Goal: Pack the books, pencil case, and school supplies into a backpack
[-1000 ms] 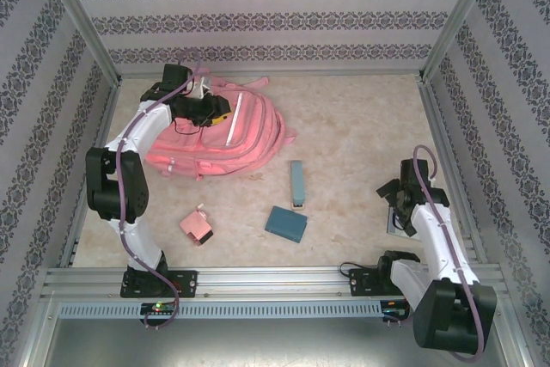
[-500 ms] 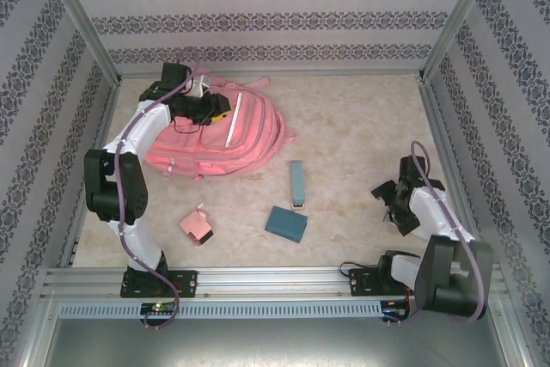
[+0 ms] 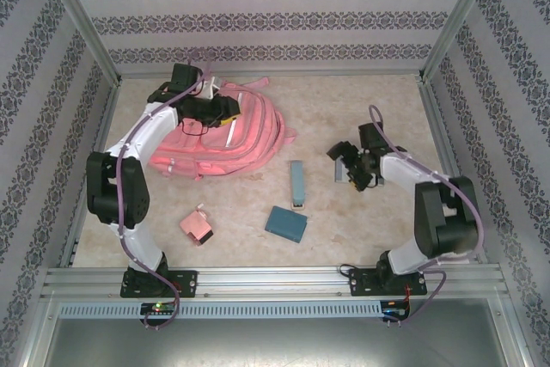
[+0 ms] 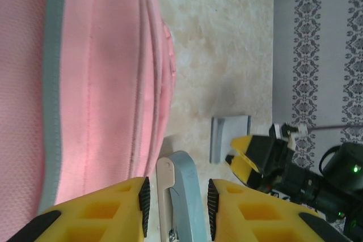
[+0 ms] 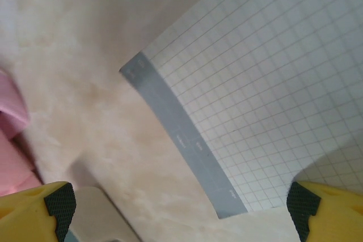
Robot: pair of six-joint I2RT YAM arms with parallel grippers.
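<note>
The pink backpack (image 3: 228, 135) lies at the back left. My left gripper (image 3: 225, 113) hovers over its middle, open, with no object between its fingertips (image 4: 144, 199). Past them lies the slim light-teal bar (image 4: 184, 191), which sits right of the backpack (image 4: 91, 83) on the table (image 3: 296, 183). My right gripper (image 3: 348, 165) is wide open over the pale grey-blue flat rectangle (image 3: 341, 171), a grid-ruled pad (image 5: 272, 83). The pad reaches the right finger; the left finger (image 5: 59, 202) is apart from it. I cannot tell whether it is lifted. Books and pencil case are out of view.
A squarish dark-teal block (image 3: 285, 223) and a pink boxy piece (image 3: 198, 227) lie near the front middle of the table. The patterned walls close in the table (image 3: 378, 109) on three sides. The left wrist view also catches the pad (image 4: 229, 134) and my right gripper (image 4: 247, 160).
My right arm swung from the near right edge forward and left to the middle, and the grey-blue pad now shows beneath it. The left gripper shifted slightly right along the backpack.
</note>
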